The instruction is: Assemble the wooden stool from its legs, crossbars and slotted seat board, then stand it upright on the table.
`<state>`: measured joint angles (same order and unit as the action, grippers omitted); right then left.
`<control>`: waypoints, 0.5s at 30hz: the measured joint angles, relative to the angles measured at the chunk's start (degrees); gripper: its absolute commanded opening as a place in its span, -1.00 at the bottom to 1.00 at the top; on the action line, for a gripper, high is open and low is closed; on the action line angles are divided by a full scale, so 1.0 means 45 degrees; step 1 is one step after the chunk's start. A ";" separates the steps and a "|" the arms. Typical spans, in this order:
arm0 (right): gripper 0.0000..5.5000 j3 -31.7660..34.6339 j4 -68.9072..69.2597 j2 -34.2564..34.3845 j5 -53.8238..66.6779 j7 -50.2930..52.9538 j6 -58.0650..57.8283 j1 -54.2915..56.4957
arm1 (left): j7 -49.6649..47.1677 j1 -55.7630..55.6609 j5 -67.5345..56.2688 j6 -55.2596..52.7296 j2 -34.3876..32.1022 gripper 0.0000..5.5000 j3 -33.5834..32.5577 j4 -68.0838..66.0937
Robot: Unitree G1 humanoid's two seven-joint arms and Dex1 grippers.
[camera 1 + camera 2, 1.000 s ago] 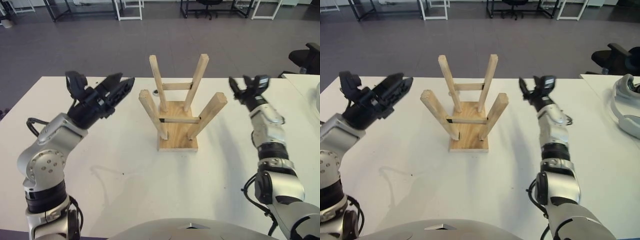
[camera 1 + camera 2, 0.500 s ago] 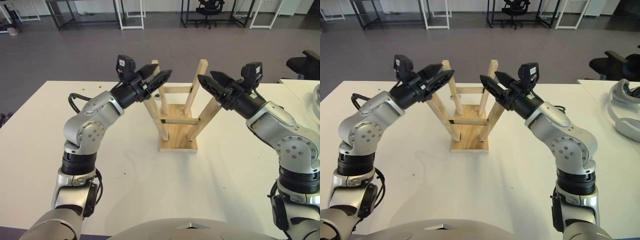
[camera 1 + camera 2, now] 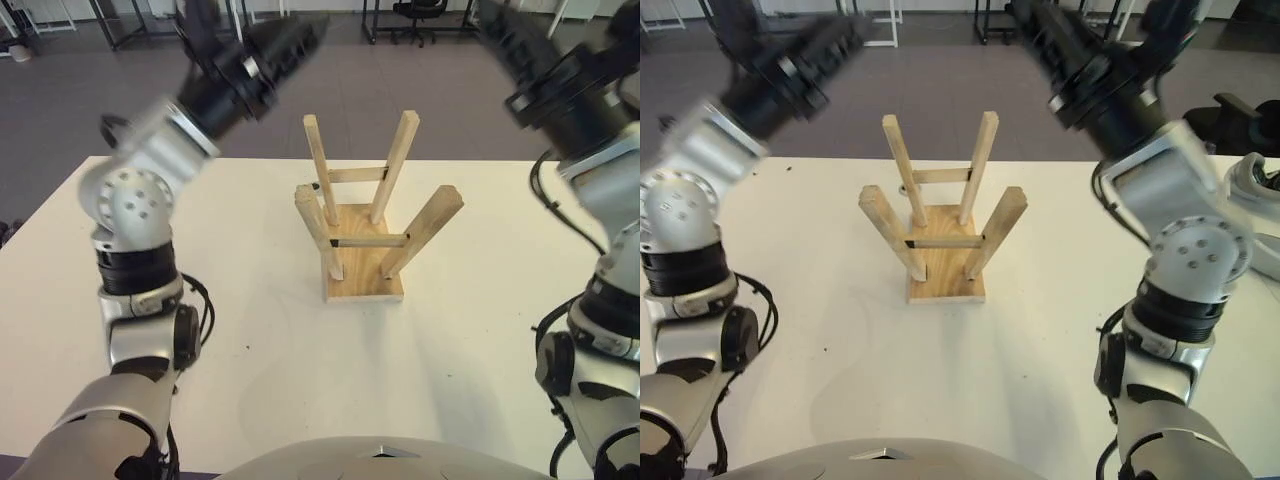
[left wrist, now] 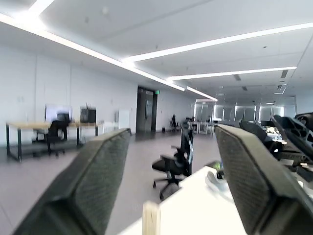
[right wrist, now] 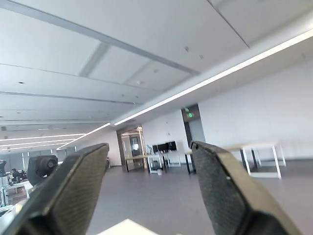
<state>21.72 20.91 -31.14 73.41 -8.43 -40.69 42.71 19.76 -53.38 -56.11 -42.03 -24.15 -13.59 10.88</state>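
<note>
One stool (image 3: 362, 245) stands upside down on the surface (image 3: 240, 340), its four legs (image 3: 318, 170) pointing up, two crossbars (image 3: 355, 174) between. Left fingers (image 4: 93, 191) and right fingers (image 5: 73, 196) are spread wide, empty.

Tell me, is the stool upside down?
Yes, upside down. The stool rests with its seat board flat on the table, and its four legs stick up.

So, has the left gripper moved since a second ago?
Yes. The left gripper has lifted from beside the stool's left legs. It is now well above the leg tops, still on the stool's left, and open.
</note>
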 measured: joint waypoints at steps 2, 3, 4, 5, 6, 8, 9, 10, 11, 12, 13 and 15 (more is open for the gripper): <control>0.14 -0.0028 0.0020 -0.0213 0.0155 -0.0144 -0.0111 -0.0058 | -0.0410 -0.0168 -0.0176 -0.0319 -0.0003 0.14 0.0031 0.0860; 0.14 -0.0387 0.0058 -0.0252 -0.0264 -0.0203 -0.0166 -0.0364 | -0.0589 0.0117 -0.0234 -0.0429 0.0098 0.14 0.0168 0.1085; 0.14 -0.0980 0.0060 -0.0064 -0.0723 -0.0139 -0.0306 -0.1038 | -0.0657 0.0837 0.0075 -0.0581 0.0262 0.14 0.0722 0.1295; 0.14 -0.1789 -0.0022 0.0440 -0.1314 0.0014 -0.0449 -0.2020 | -0.0654 0.2061 0.0632 -0.0676 0.0607 0.14 0.1707 0.1323; 0.14 -0.2679 -0.0319 0.0704 -0.2185 0.0060 -0.0415 -0.2838 | -0.0554 0.3176 0.1482 -0.0245 0.0906 0.14 0.2691 0.0857; 0.14 -0.3649 -0.0616 0.0974 -0.3921 -0.0033 0.0404 -0.3721 | -0.0044 0.4545 0.3171 0.1961 0.1252 0.14 0.4037 0.0215; 0.14 -0.3699 -0.0527 0.0970 -0.4148 -0.0138 0.0720 -0.3893 | 0.0074 0.4708 0.3490 0.2670 0.1291 0.14 0.4231 0.0227; 0.14 -0.3690 -0.0481 0.1087 -0.4382 -0.0217 0.0959 -0.3999 | 0.0126 0.4852 0.3954 0.3470 0.1409 0.14 0.4447 0.0146; 0.14 -0.3644 -0.0444 0.1129 -0.4372 -0.0230 0.1041 -0.4029 | 0.0147 0.4905 0.4119 0.3776 0.1505 0.14 0.4489 0.0110; 0.14 -0.3555 -0.0397 0.1318 -0.4335 -0.0152 0.1043 -0.4010 | 0.0150 0.4898 0.4155 0.3919 0.1602 0.14 0.4491 -0.0031; 0.14 -0.3517 -0.0349 0.1523 -0.4313 -0.0016 0.0998 -0.3986 | 0.0150 0.4850 0.4192 0.3924 0.1654 0.14 0.4490 -0.0097; 0.14 -0.3494 -0.0087 0.1754 -0.4213 0.0068 0.0796 -0.3909 | 0.0137 0.4740 0.4288 0.3837 0.1675 0.14 0.4474 -0.0108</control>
<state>6.00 20.52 -23.25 54.44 -8.13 -37.11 25.12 20.38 -32.06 -36.81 -24.76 -16.62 6.54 10.39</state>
